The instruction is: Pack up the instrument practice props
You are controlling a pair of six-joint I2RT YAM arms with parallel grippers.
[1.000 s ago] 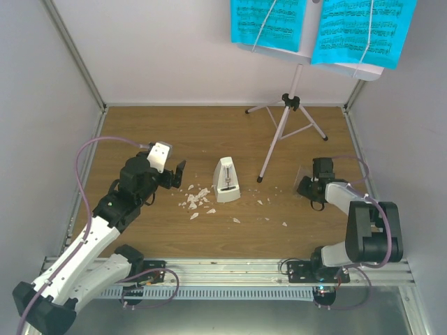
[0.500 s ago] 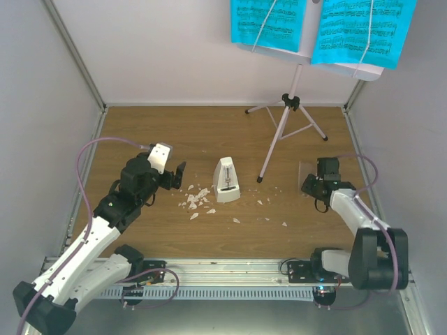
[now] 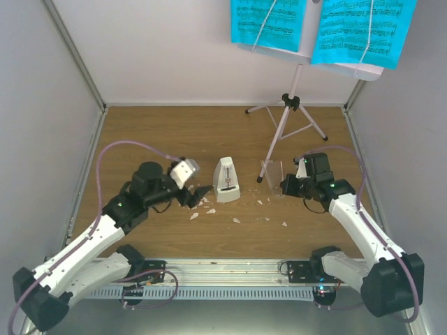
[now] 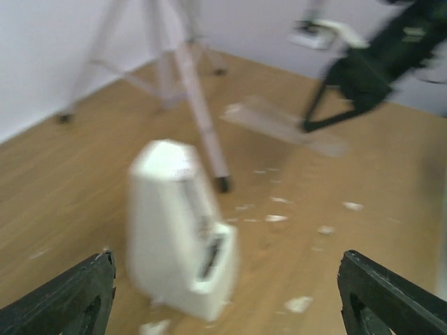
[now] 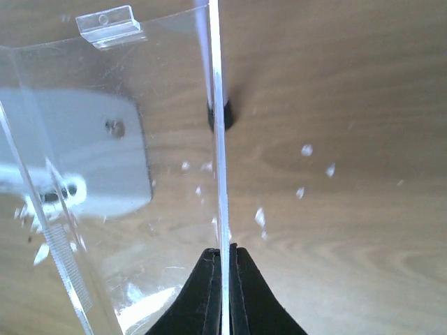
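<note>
Sheet-music pages [image 3: 269, 24] cropped at top, metronome [image 4: 178, 230] motion-blurred, clear cover [image 5: 105, 84] cut off at left

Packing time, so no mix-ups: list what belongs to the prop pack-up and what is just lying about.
Job: tripod music stand, cyan sheet-music pages, white metronome, clear cover.
Lying about: small white crumbs.

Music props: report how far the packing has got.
Nothing is packed yet. The right gripper is shut on the clear cover, beside the bare metronome; the open left gripper faces that metronome. Remaining: likely cover it, then clear the sheets and upright stand.
</note>
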